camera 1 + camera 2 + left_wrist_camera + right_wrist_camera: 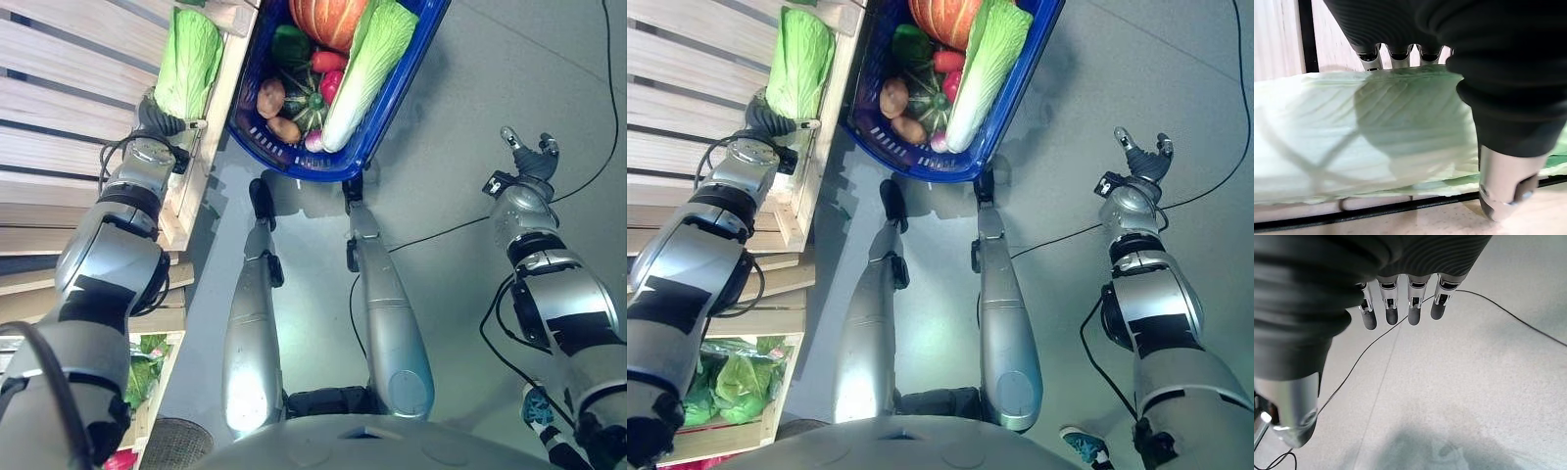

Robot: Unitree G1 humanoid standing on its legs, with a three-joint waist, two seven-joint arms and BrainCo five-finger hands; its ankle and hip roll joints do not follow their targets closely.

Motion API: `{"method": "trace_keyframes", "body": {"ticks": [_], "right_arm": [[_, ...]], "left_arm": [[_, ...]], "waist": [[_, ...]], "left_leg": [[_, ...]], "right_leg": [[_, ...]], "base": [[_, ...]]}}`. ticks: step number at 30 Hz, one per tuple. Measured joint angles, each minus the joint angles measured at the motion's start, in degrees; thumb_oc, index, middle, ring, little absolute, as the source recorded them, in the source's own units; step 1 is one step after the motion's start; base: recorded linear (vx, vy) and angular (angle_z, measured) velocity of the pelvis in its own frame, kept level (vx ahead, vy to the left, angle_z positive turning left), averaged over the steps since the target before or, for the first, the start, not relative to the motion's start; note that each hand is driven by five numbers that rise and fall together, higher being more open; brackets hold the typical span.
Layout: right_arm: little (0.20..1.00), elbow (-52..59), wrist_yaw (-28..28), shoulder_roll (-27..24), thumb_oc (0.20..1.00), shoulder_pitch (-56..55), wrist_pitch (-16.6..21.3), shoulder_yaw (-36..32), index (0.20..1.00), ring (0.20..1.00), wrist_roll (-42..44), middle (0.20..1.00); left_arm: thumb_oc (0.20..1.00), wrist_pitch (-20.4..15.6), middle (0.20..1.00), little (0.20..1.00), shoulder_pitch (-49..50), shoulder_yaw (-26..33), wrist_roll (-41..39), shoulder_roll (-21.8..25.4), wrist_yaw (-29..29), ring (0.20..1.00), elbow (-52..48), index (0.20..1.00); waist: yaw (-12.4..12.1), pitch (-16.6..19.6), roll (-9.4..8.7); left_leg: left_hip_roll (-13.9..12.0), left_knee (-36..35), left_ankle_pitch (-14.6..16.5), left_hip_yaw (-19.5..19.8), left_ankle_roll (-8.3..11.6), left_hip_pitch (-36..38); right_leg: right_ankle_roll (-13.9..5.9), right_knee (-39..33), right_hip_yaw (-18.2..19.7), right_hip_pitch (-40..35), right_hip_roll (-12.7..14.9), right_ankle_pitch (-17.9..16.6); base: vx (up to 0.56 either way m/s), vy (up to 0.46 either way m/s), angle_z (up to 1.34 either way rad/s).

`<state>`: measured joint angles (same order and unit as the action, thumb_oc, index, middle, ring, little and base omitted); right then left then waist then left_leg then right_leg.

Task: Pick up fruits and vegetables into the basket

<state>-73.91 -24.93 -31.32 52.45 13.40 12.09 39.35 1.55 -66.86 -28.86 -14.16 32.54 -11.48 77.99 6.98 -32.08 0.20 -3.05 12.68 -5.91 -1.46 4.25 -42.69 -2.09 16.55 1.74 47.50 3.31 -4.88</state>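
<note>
Pale green and ribbed, a napa cabbage (188,61) lies lengthwise on the slatted wooden shelf (59,108), just inside its raised front edge. The left hand (162,119) is at the cabbage's near end; in its own wrist view the fingers (1393,55) reach over the far side of the leafy body and the thumb (1503,188) comes down on the near side, so the hand is open round the cabbage (1352,132), which rests on the light boards.

Just beside the shelf's edge stands the blue plastic basket (294,157) on the grey floor (490,108). It already holds a second long cabbage (367,69) leaning along one wall, an orange pumpkin (328,20), a green pepper (290,44), red peppers (329,73), a dark green ribbed squash (309,110) and two brown potatoes (272,98). The shelf's wooden rim lies between the cabbage and the basket.

The left arm stretches forward along the shelf front with the wrist bent inward. The right hand (1141,152) hangs well apart over bare floor, fingers (1400,308) straight and loose, grasping nothing. A lower crate (725,382) holds more leafy greens.
</note>
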Motion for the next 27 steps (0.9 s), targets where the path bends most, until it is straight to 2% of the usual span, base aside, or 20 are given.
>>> {"method": "trace_keyframes", "body": {"ticks": [1, 9, 27], "right_arm": [[1.0, -0.01, -0.02, 0.0, 1.0, -0.02, 0.0, 0.0, 1.0, 1.0, 0.0, 1.0], [1.0, -0.02, -0.45, 0.04, 1.0, -0.27, -0.01, 0.01, 1.0, 1.0, 0.01, 1.0], [1.0, -0.01, -1.08, 0.62, 1.0, -0.13, 0.0, 0.03, 1.0, 1.0, 0.0, 1.0]], "left_arm": [[0.2, 0.25, 0.2, 0.2, -0.06, 0.05, -0.18, 0.03, 0.33, 0.2, 0.0, 0.2], [0.2, 0.89, 0.2, 0.2, 0.0, 0.57, -0.17, 1.14, 3.53, 0.2, 0.52, 0.2], [0.2, 0.99, 0.2, 0.2, -0.05, 0.57, 0.04, 1.36, 4.38, 0.2, 0.51, 0.2]], "waist": [[0.0, 0.0, -0.01], [0.04, 0.06, -0.11], [-0.04, 0.14, -0.27]], "left_leg": [[0.0, 0.04, 0.0, 0.01, 0.0, -0.01], [-0.02, 0.09, 0.01, 0.0, 0.01, -0.12], [-0.07, 1.16, 0.36, 0.18, -0.08, -0.78]], "right_leg": [[-0.01, 0.02, -0.01, 0.0, 0.0, 0.0], [-0.27, -0.13, -0.01, 0.01, 0.0, 0.19], [-0.24, -0.4, -0.22, -0.12, -0.02, -0.16]], "base": [[0.0, 0.0, 0.0], [0.0, 0.0, 0.0], [0.0, 0.0, 0.0]]}}
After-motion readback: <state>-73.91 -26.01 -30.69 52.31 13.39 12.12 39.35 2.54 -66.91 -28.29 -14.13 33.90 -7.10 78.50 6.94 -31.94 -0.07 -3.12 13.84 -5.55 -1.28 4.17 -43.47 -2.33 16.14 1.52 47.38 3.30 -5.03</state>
